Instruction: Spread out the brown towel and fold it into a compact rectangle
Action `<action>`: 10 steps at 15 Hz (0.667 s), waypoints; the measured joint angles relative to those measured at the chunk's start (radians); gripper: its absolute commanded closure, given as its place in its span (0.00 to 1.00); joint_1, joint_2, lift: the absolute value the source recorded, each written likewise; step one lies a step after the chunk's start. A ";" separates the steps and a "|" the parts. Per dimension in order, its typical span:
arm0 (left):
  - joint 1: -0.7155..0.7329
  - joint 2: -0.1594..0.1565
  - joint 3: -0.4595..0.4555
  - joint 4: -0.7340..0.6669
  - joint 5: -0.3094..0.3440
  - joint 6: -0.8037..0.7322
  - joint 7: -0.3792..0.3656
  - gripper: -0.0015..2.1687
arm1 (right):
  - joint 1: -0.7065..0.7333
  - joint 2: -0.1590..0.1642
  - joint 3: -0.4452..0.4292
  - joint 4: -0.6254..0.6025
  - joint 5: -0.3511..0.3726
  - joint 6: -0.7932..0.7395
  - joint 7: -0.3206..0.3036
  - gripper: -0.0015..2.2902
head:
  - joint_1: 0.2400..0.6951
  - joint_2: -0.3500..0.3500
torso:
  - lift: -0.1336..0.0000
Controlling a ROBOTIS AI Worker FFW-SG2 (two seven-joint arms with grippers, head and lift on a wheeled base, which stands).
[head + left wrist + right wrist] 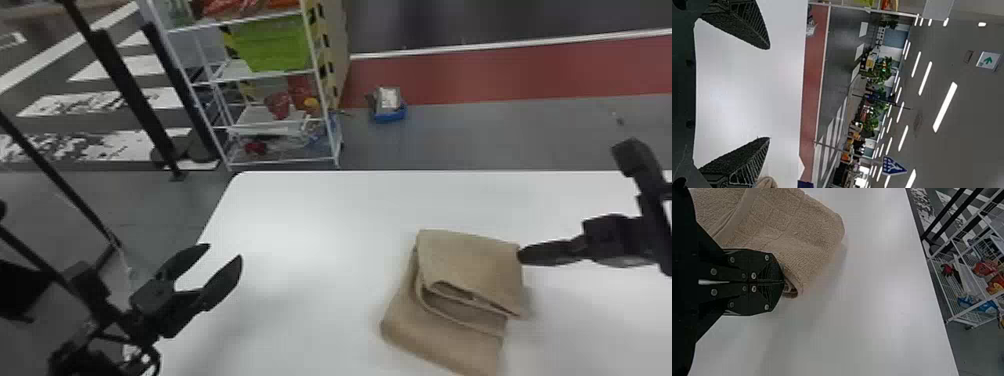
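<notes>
Okay, going left to right: the left gripper [224,251] hangs over the left side of the white table [300,215] with its fingers spread and nothing between them, well apart from the cloth; the brown towel [470,265] lies on the right half of the table, already doubled over into a layered bundle, so I'd call the folding mostly done but not finished; the upper layers sit skewed on the lower part, which sticks out on the side nearer the robot, and the folds gape along that side; the right gripper [520,255] is at the towel's right edge, fingers closed together, though I can't tell whether any fabric is pinched in there; what's left, I reckon, is lining up those layers, maybe one more tuck, then pressing it flat; a careless drag on the top could slide it further off square.
</notes>
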 measured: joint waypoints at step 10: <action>-0.001 0.000 0.003 0.002 0.001 0.000 -0.004 0.02 | -0.108 0.123 0.042 0.214 0.016 -0.225 -0.006 0.43 | 1.00 0.98 | 0.07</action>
